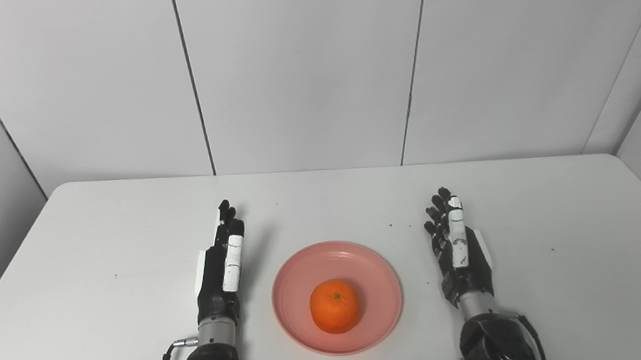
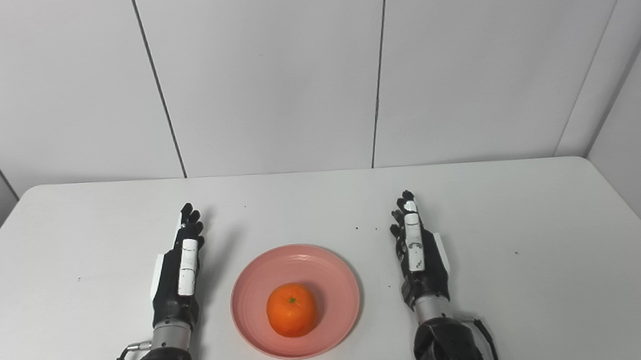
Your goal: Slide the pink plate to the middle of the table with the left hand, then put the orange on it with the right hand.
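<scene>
orange (image 1: 335,306) on pink plate (image 1: 373,267), between open hands.

The round pink plate (image 1: 337,297) lay flat between the left hand (image 1: 220,271) and right hand (image 1: 458,249), touching neither. The orange (image 1: 335,306) sat on it, stem end up.

smooth matt pink plate (image 1: 362,268), dimpled orange (image 1: 335,306), matt white table (image 1: 103,248).

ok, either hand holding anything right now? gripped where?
Nothing held. Left hand and right hand are open beside the pink plate; the orange sits on it.
</scene>
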